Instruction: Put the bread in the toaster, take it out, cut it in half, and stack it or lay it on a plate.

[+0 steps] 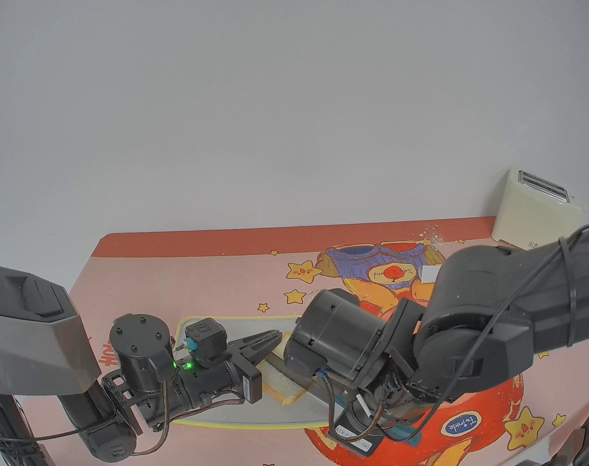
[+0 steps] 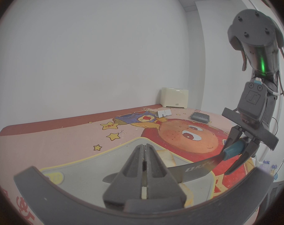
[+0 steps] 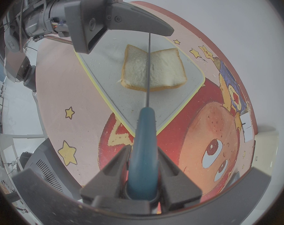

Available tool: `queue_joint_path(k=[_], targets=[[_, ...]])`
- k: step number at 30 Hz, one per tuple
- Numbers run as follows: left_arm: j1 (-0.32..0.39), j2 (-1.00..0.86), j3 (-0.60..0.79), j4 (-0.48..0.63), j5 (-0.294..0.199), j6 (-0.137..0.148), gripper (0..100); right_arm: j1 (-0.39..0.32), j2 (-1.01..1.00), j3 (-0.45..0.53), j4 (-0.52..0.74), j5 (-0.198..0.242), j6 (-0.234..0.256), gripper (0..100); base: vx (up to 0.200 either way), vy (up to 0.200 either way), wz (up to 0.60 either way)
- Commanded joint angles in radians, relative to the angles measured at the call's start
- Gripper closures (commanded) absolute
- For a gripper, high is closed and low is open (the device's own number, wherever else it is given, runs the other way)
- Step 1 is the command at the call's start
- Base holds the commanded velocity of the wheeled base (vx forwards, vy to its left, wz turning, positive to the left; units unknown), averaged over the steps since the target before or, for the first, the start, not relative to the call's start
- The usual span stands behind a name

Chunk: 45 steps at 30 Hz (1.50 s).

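Now the right claw point(image 3: 144, 150) pinches the blue handle of a knife point(image 3: 144, 125) firmly between its two fingers. Straight ahead of this claw, the thin blade goes across the middle of the bread point(image 3: 167, 67) and divides the slice into two nearly equal parts. The bread lies flat on a grey cutting board point(image 3: 132, 100) with a yellow rim, just in front of the claw and lower than it. I cannot tell if the blade has cut through the slice or only presses on it.

The left claw point(image 2: 144, 149) points in from the opposite side. Its fingers are pressed together with nothing between them. Its tips are over the far edge of the bread, very near the point of the knife. Whether they touch the slice, I cannot tell.

Under the board is a table point(image 1: 197, 273) covered with a pink and red cartoon picture with yellow stars. A cream toaster point(image 1: 537, 211) stands at the far corner of the table against the wall, well apart from both claws and from the board. Near the toaster lie a small white thing point(image 2: 163, 113) and a dark flat tray point(image 2: 199, 117). A plain white wall point(image 1: 275, 98) is behind the table.
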Motion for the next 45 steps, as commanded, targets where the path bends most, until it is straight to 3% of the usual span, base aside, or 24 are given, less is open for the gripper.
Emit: queue_joint_path(k=[1, 32, 45], targets=[[0.004, 0.012, -0.004, -0.009, 0.0, 0.0, 100, 0.0, 0.007, 0.009, -0.003, 0.001, 0.001, 100, 0.0, 0.0, 0.0], [0.001, 0.041, 0.004, -0.009, -0.007, 0.0, 100, 0.008, 0.014, -0.054, 0.006, 0.0, 0.012, 100, 0.0, 0.0, 0.0], [-0.003, -0.007, 0.002, -0.009, -0.011, -0.001, 100, 0.014, 0.031, -0.009, -0.005, 0.001, 0.027, 100, 0.0, 0.0, 0.0]])
